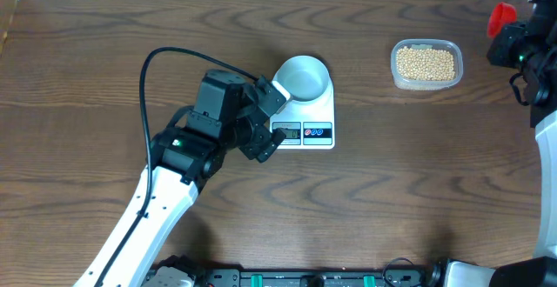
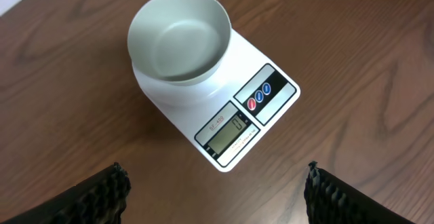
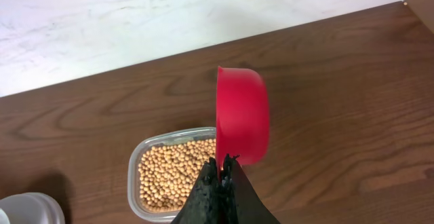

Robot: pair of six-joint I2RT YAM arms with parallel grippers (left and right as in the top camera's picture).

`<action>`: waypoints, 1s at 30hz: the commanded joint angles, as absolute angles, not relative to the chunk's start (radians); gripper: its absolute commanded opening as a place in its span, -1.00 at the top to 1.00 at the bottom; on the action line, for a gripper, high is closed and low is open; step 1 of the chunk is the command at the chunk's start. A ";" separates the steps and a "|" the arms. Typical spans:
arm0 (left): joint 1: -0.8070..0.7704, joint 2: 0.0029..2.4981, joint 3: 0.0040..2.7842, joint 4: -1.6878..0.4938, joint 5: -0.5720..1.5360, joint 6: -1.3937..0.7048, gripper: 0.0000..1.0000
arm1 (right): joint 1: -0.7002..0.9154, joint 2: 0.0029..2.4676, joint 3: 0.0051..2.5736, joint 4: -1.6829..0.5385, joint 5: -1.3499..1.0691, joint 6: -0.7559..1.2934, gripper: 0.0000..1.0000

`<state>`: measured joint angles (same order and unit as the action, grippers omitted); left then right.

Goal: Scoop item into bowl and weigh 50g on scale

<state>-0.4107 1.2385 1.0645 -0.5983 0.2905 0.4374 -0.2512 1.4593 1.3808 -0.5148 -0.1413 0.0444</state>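
Observation:
The white bowl (image 1: 304, 76) (image 2: 180, 39) stands empty on the white scale (image 1: 313, 117) (image 2: 261, 105); its LCD reads 0. My left gripper (image 1: 268, 117) (image 2: 217, 190) is open and empty, just left of the scale's front edge. The tan-yellow beans (image 1: 426, 63) (image 3: 173, 173) fill a clear plastic tub (image 1: 397, 76) (image 3: 135, 163) at the right. My right gripper (image 1: 503, 28) (image 3: 222, 161) is shut on a red scoop (image 1: 502, 16) (image 3: 241, 122), held on edge above the table to the right of the tub. The scoop's inside is hidden.
The brown wooden table's far edge meets a white wall (image 3: 169, 20) just behind the tub. The left arm's black cable (image 1: 174, 54) loops over the table left of the scale.

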 commanded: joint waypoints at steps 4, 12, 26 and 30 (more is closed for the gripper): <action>-0.409 1.234 1.066 -0.602 0.306 0.478 -0.71 | -0.255 1.459 1.394 -0.517 -0.165 0.055 0.97; -0.409 1.234 1.066 -0.602 0.303 0.478 -0.71 | -0.255 1.459 1.394 -0.542 -0.172 0.055 0.97; -0.409 1.234 1.066 -0.602 0.303 0.478 -0.71 | -0.253 1.459 1.443 -0.619 -0.220 0.093 0.97; -0.409 1.234 1.066 -0.602 0.303 0.478 -0.71 | -0.253 1.460 1.526 -0.717 -0.220 0.088 0.97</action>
<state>-0.4107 1.2381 1.0645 -0.5991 0.2905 0.4690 -0.2512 1.4616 1.4448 -0.6781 -0.2066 0.0761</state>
